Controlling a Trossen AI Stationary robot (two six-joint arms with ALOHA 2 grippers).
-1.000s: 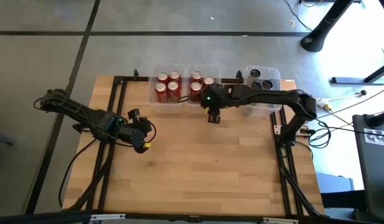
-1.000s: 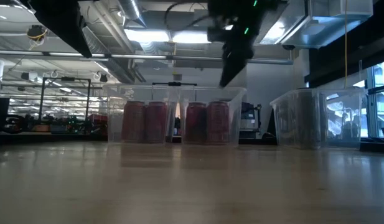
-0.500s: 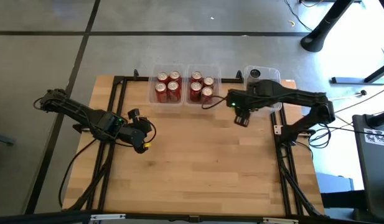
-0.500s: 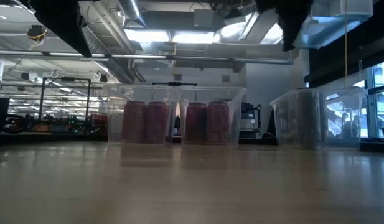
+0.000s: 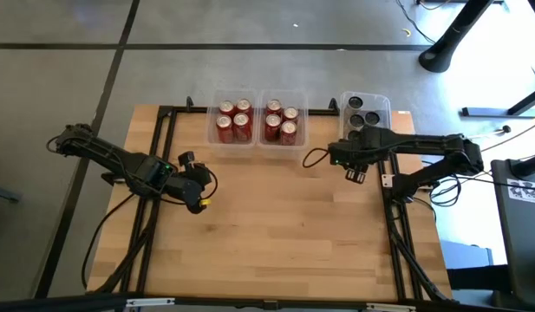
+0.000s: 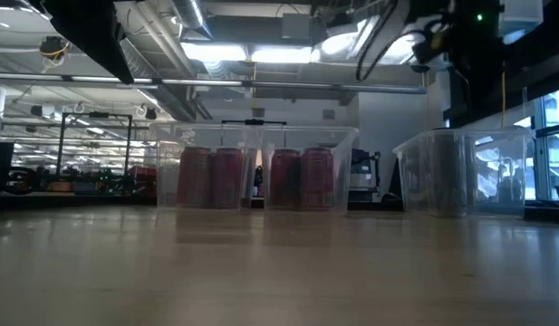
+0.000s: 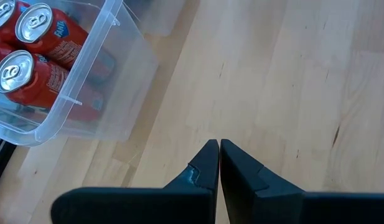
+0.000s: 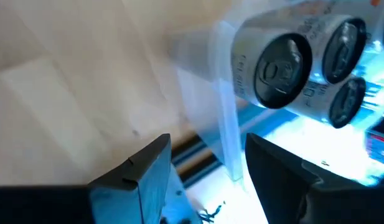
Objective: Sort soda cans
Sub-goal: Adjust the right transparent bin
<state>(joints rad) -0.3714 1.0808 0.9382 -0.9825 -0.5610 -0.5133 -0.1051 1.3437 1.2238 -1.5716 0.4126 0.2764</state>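
High view, red cans [image 5: 234,120] in two bins [image 5: 210,137], black cans [image 5: 362,110] in third

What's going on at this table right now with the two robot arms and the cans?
Cans are being sorted into clear bins at the table's far edge. Two bins hold red cans, four each, and a third bin on the right holds black-topped cans. The right gripper hangs open and empty just in front of that bin. The left gripper is shut, empty, waiting over bare table on the left.
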